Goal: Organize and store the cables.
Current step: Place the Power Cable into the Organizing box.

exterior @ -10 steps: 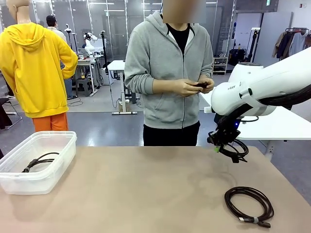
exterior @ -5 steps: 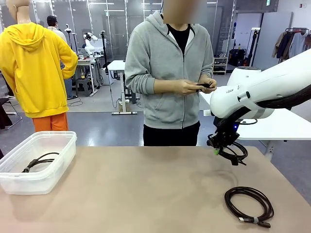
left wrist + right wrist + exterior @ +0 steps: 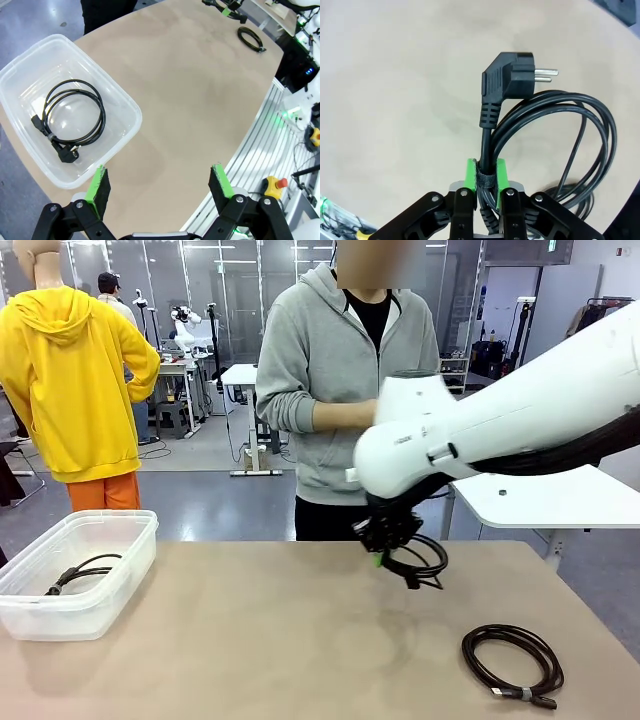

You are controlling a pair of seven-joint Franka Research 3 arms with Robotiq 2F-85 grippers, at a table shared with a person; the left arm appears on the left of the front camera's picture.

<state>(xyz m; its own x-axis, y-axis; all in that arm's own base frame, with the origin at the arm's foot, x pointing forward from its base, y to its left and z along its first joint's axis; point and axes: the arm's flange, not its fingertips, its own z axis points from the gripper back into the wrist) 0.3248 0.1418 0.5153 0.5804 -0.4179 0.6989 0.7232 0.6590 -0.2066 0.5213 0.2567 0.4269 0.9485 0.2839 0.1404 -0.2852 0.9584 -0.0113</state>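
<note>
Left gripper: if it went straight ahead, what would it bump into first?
Probably the bare table, just beside the clear bin holding a coiled cable. The open left gripper points down there, though depth is hard to judge.

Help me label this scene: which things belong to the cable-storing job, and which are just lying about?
Job: power cable in the right gripper; tied cable coil on the table; stored cable coil in the clear bin.
Lying about: emergency-stop button; side table.

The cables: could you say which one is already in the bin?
The coil in the clear bin; another cable hangs in the right pincer, the third lies on the table.
</note>
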